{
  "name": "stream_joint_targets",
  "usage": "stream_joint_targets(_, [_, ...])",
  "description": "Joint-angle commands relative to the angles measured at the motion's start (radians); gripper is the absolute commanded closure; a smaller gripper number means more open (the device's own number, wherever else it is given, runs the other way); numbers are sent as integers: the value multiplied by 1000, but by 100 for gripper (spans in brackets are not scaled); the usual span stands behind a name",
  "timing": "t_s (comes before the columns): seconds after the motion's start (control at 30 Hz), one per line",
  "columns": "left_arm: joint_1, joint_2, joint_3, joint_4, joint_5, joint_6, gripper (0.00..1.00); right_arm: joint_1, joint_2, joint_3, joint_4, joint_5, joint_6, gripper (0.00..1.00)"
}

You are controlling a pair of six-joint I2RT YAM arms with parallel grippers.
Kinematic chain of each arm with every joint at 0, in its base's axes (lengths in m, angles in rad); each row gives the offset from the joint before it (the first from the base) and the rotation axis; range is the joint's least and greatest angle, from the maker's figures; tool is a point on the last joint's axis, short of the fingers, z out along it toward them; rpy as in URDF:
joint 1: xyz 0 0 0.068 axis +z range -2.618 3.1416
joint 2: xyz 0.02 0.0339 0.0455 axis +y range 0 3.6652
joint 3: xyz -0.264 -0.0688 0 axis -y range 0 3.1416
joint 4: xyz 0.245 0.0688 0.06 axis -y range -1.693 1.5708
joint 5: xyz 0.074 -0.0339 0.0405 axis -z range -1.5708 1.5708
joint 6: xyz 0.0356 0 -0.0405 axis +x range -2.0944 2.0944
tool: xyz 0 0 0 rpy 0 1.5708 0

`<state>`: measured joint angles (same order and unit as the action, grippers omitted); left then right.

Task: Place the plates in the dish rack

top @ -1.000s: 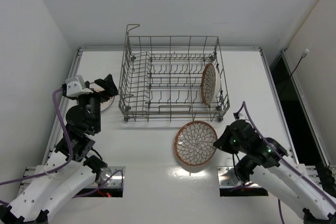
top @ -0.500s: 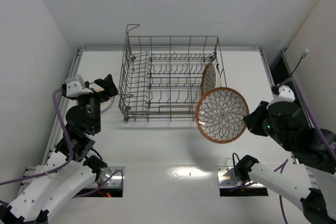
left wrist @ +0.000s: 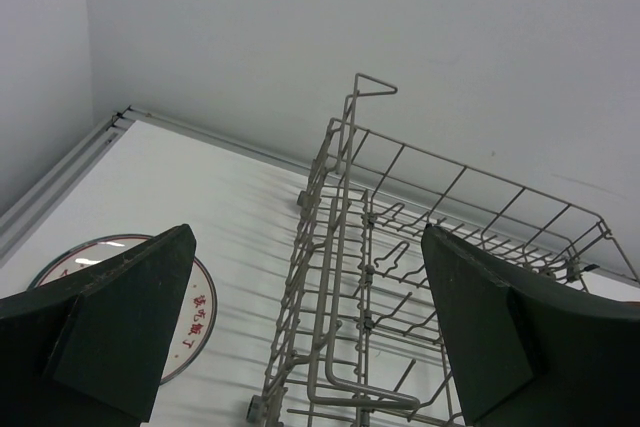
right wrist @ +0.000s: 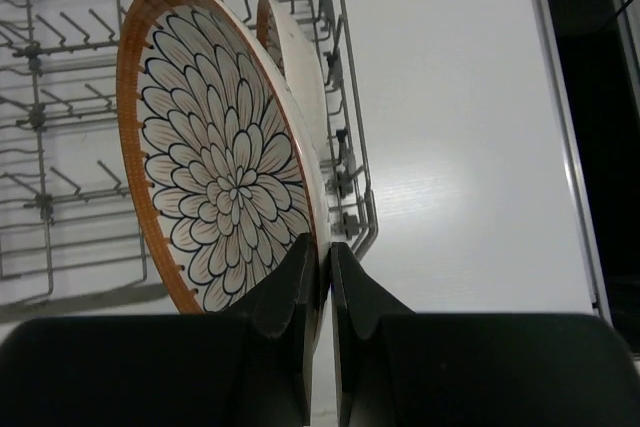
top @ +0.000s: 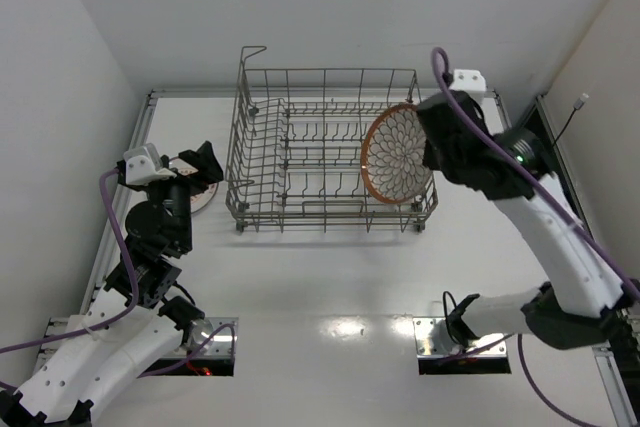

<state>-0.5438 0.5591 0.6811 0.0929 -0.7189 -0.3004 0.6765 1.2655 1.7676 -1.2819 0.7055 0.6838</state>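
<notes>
Bright, even overhead light, faint shadows. A glare patch lies on the white surface (top: 300, 282) at lower centre of the top view. The petal-pattern plate (right wrist: 225, 187) is sharp in the right wrist view.

Dull grey metal wire: dish rack (top: 320, 147). Glossy glazed ceramic, brown rim: petal-pattern plate (right wrist: 225, 187). Same glossy glaze: white plate (left wrist: 195, 297). Smooth white, faintly reflective: table (top: 330, 277). Matt dark plastic: left gripper fingers (left wrist: 120, 327), right gripper fingers (right wrist: 290, 297).

Robot lab: 2 arms (top: 95, 352) bolted to white-walled table (top: 300, 277).
</notes>
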Motion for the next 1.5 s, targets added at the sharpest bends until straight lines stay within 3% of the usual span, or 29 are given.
stream_joint_targets(0.0, [-7, -7, -5, 36, -10, -2, 5, -3, 90, 130, 154, 144, -44, 100])
stream_joint_targets(0.13, [-7, -7, -5, 36, -10, -2, 5, -3, 250, 217, 154, 212, -63, 100])
stream_joint_targets(0.5, [-7, -7, -5, 36, -10, -2, 5, -3, 474, 389, 81, 376, -115, 100])
stream_joint_targets(1.03, [-7, -7, -14, 45, -1, -2, 5, -41, 492, 334, 167, 476, -246, 100])
stream_joint_targets(1.2, [-7, -7, -14, 45, -1, -2, 5, -41, 571, 320, 141, 529, -259, 100])
stream_joint_targets(1.47, [-7, -7, -14, 45, -1, -2, 5, -14, 604, 214, 194, 603, -277, 100])
